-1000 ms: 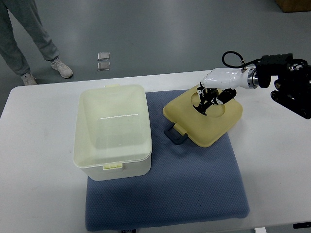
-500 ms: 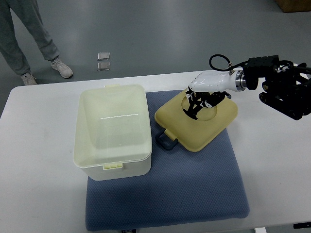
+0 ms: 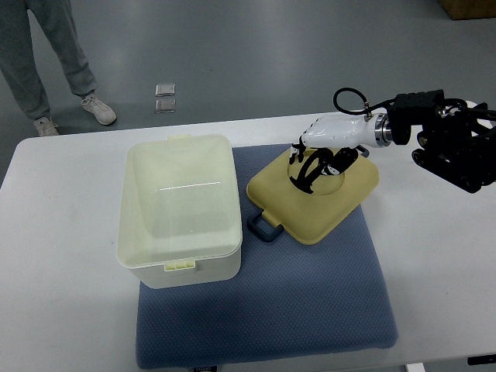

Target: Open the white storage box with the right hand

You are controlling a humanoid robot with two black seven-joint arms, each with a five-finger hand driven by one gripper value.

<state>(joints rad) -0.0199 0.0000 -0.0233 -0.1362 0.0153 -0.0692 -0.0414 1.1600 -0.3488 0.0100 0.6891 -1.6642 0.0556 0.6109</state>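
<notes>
- Top view: white storage box (image 3: pixel 180 209) is sitting open at centre left of the frame, partly on a blue mat (image 3: pixel 310 294) covering the white tabletop (image 3: pixel 62 256).
- Its yellowish lid (image 3: pixel 314 203) is lying flat on the mat just right of the box, apart from it, dark handle (image 3: pixel 263 227) pointing toward lower left.
- Risk, as I judge it: the fingers are sitting in the lid's round recess; if they are catching there while the hand is lifting away, the lid could be dragged or tipped off the mat edge.
- Right hand (image 3: pixel 319 159) is reaching in from the right edge, wrist roughly level, white palm facing down, dark fingers (image 3: pixel 304 175) loosely curled downward, gripping nothing firmly that I can see.
- Left arm is not showing.
- A person's legs (image 3: pixel 46 54) are standing at upper left, off the tabletop.
</notes>
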